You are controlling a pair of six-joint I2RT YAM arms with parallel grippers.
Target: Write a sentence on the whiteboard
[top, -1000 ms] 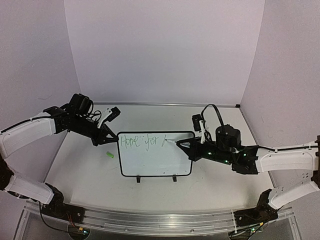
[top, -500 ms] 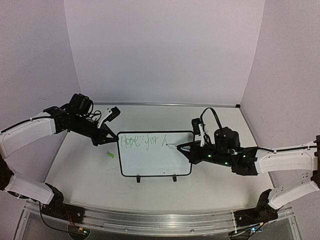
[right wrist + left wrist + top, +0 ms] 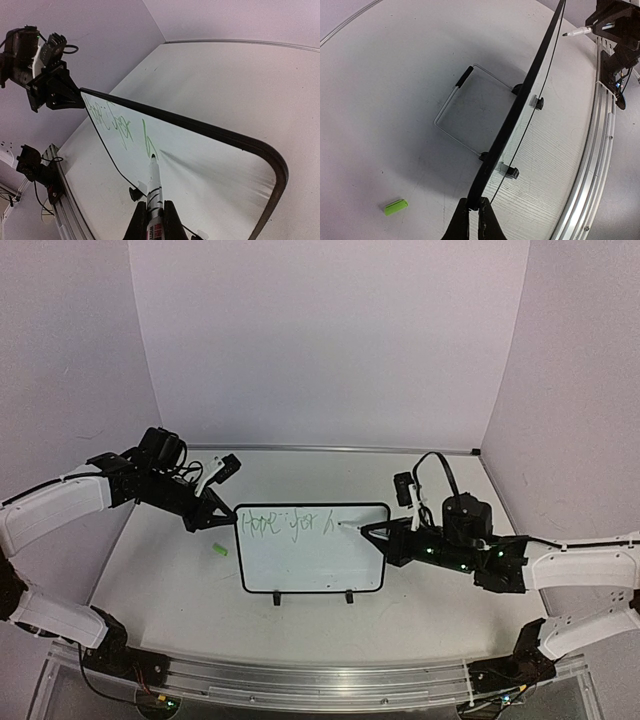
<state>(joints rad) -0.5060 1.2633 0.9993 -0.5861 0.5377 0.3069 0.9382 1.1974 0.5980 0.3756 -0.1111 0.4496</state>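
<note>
On the whiteboard (image 3: 310, 562) edge, left pincer (image 3: 231, 520) clamps tight; right pincer (image 3: 153, 211) grips a marker (image 3: 154, 184).

Backdrop as I see it from the console:

1. Back wall (image 3: 330, 340): plain, pale lilac-white, matte.
2. Left wall (image 3: 60, 360) and right wall (image 3: 580, 370): same finish, angled in to meet the back wall and close a three-sided booth.
3. Table (image 3: 170, 590): white, with a faint grain showing near its front in my left wrist view.
4. Metal strip (image 3: 330, 449): thin, running where the table's far edge meets the back wall.
5. Aluminium rail (image 3: 300, 680): slotted, spanning the table's near edge.
6. Light: even and diffuse; shadows on the table are soft-edged.
</note>
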